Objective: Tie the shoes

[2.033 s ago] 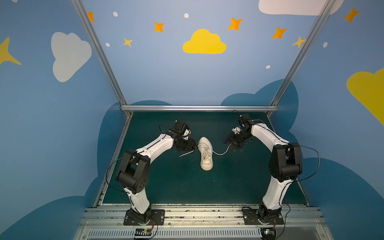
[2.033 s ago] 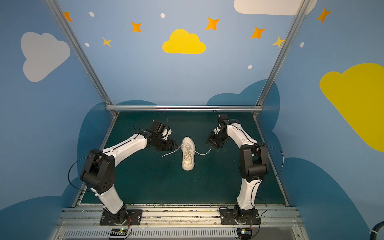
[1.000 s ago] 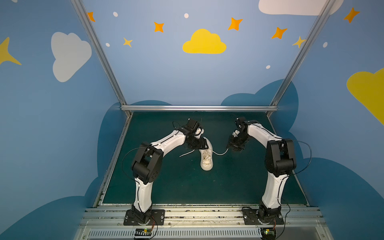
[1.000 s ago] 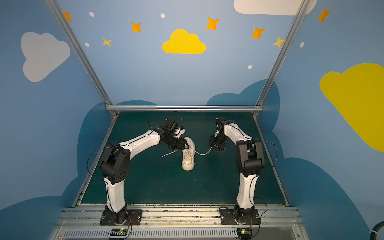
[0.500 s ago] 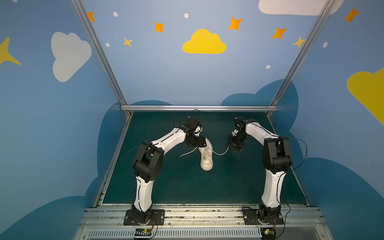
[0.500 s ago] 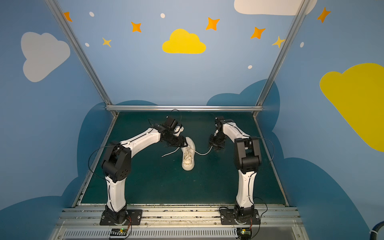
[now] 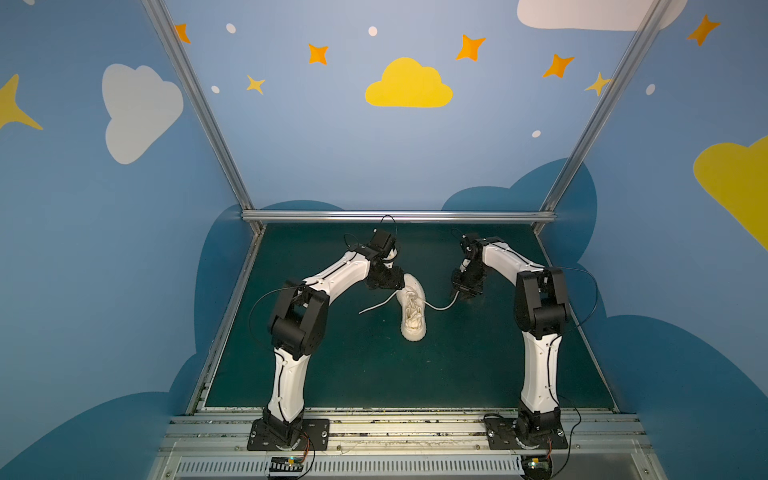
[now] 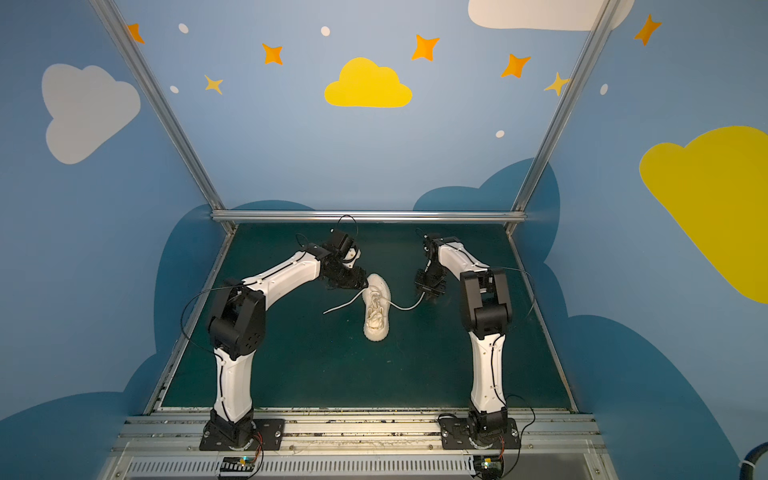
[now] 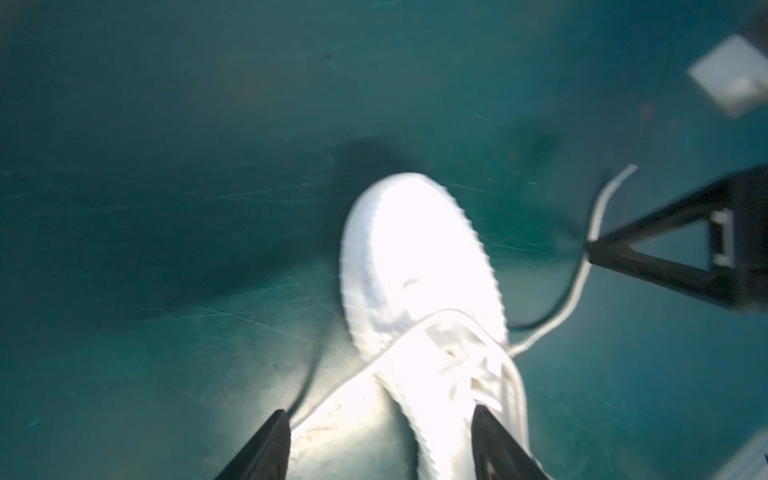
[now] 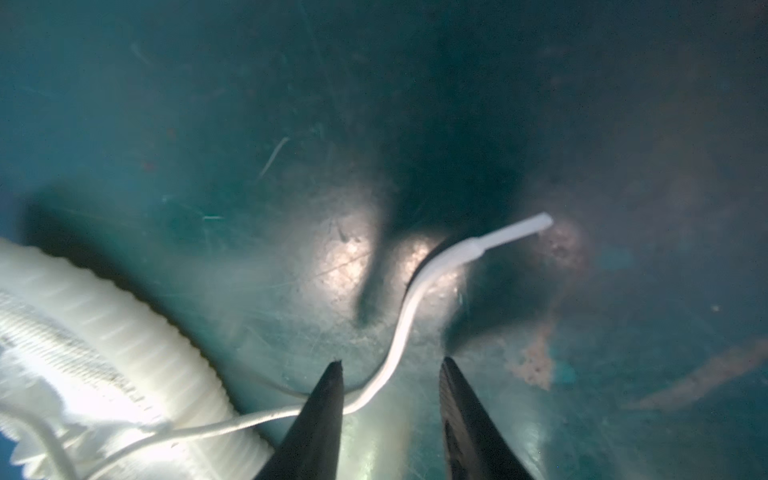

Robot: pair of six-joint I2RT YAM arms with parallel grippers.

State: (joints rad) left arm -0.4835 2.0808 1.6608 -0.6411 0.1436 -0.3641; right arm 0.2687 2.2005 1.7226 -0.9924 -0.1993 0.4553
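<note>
Progress: your left gripper (image 9: 379,411) has swung over the off-white knit sneaker (image 7: 411,309), spread; right gripper (image 10: 391,361), jaws apart, straddles its cream lace (image 10: 411,295), ready to pinch.

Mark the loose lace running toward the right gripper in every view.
Top view: the lace curves from the sneaker to the right gripper.
Top view: same curve, sneaker to right gripper.
Left wrist: alongside the sneaker, lace passing the right gripper's finger.
Right wrist: lace between the open jaws, sneaker beside.
Shared landmark: the sneaker.
</note>
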